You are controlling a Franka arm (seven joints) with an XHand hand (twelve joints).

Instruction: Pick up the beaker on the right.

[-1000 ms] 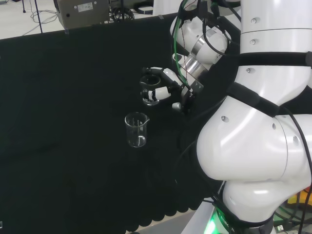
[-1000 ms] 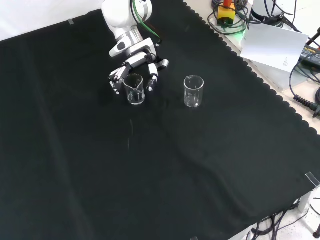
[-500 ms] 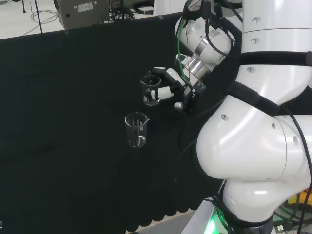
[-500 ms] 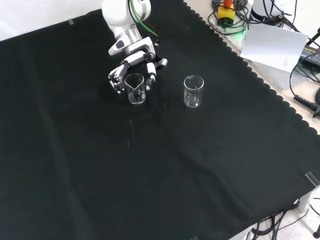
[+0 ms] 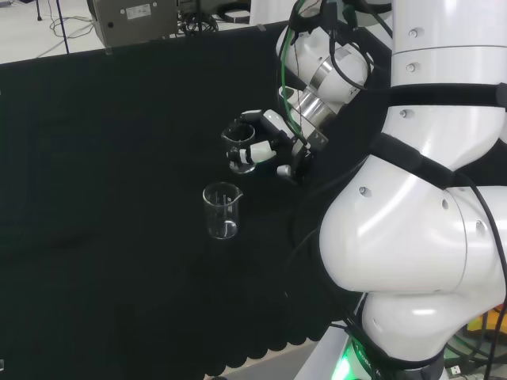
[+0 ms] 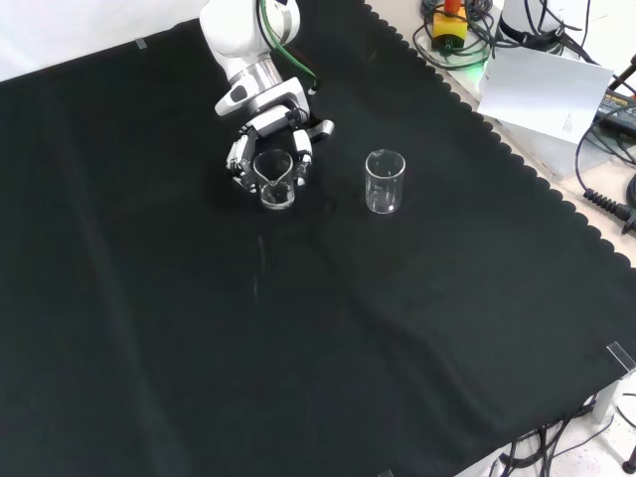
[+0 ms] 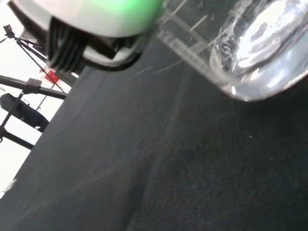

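From my station, the bench (image 6: 417,328) under its black cloth takes up most of the front view, and the arm (image 5: 412,229) bulks white at the right of the head view, its forearm reaching left and down to the hand (image 5: 265,142). In the front view the hand (image 6: 268,139) comes in from the top, palm toward the cloth, wrist angled back toward the base.

I see the fingers (image 6: 301,157) curled around the held beaker (image 6: 275,179), wrapping it from both sides, with the thumb side at the view's right. That beaker is about upright: in the front view its open mouth faces up while its base (image 6: 278,199) points down, so its long axis stands close to plumb. In the head view the held beaker (image 5: 238,146) sits between the fingers, beyond the second beaker (image 5: 221,210).

The second beaker (image 6: 385,181) stands upright on the cloth, apart from the hand, to its right in the front view.

The wrist view gives what the others cannot: the held beaker's thick clear base (image 7: 260,53) close up, with dark cloth showing under it. I cannot tell from the other 2 views whether it touches the cloth.
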